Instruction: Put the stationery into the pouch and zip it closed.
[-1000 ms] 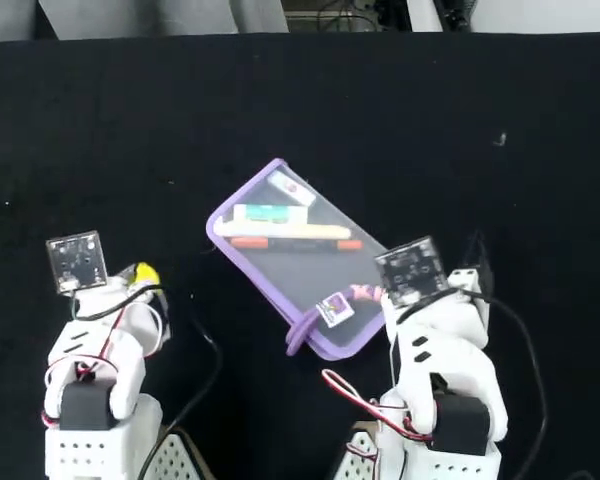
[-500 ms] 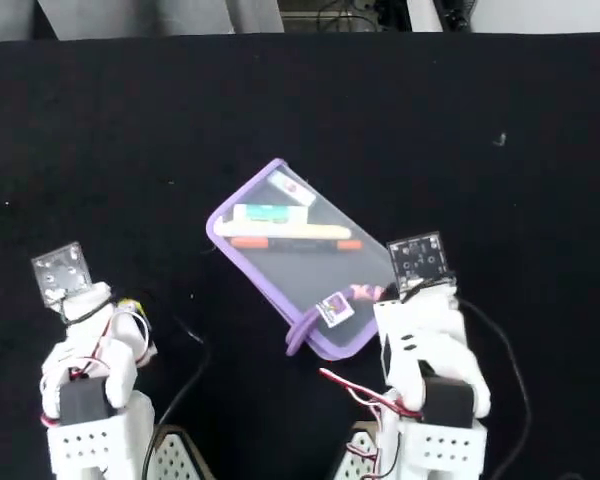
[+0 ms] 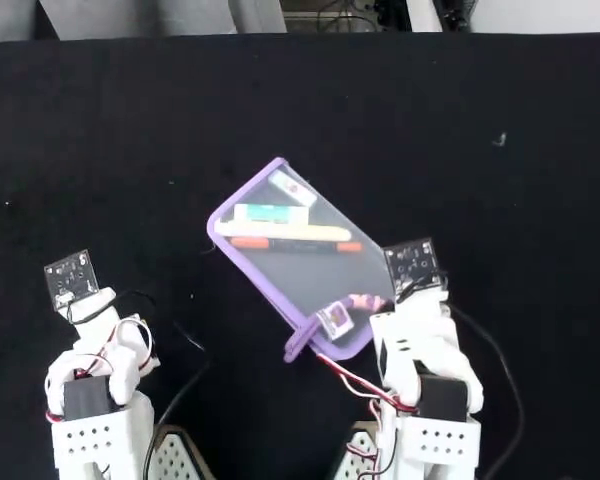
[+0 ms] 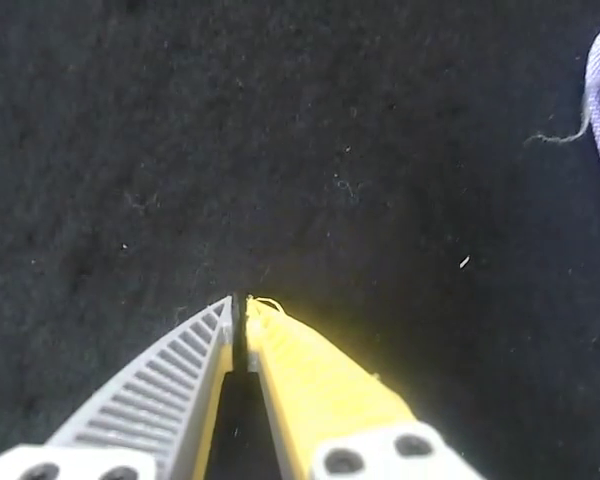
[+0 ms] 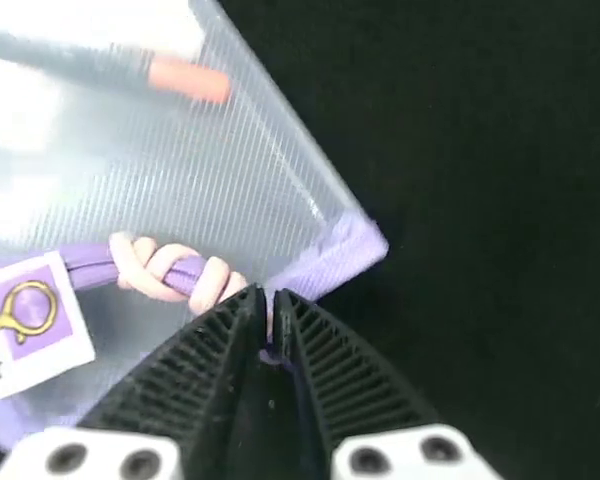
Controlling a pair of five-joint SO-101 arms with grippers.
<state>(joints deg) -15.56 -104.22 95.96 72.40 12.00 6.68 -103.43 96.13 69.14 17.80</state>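
**Pouch corner pinched by right gripper; left gripper clenched on nothing**

Surface and room: a black cloth-covered table (image 3: 500, 120) spans the high view. A pale grey backdrop (image 3: 130, 15) runs along the 12 o'clock edge. The purple-edged clear plastic pouch (image 3: 280, 275) lies flat at the centre, its long axis running from 11 o'clock to 5 o'clock. Inside it, toward the 11 o'clock end, lie 4 items: a small white block with a pink mark (image 3: 290, 187), a white block with a teal band (image 3: 265, 212), a yellow pen (image 3: 300, 231) and a dark pen with an orange cap (image 3: 295, 244). A white tag with a purple square (image 5: 30, 320) and a pink-and-purple braided cord (image 5: 165, 268) sit at the 5 o'clock end.

Jaws: the left gripper (image 4: 242, 300), 1 grey finger and 1 yellow, is clenched tip to tip with nothing between, above bare cloth at 8 o'clock. A loose thread (image 4: 560, 130) trails from the pouch edge well apart from it. The right gripper (image 5: 263, 298), with black ribbed fingers, is clenched at the 5 o'clock corner with a sliver of purple between its fingers. Whether that is the zip pull cannot be told.

Change over 1 second: both arms have drawn back toward 6 o'clock. The 5 o'clock end of the pouch, with tag and cord, has shifted slightly toward 6 o'clock. The 11 o'clock corner has stayed.
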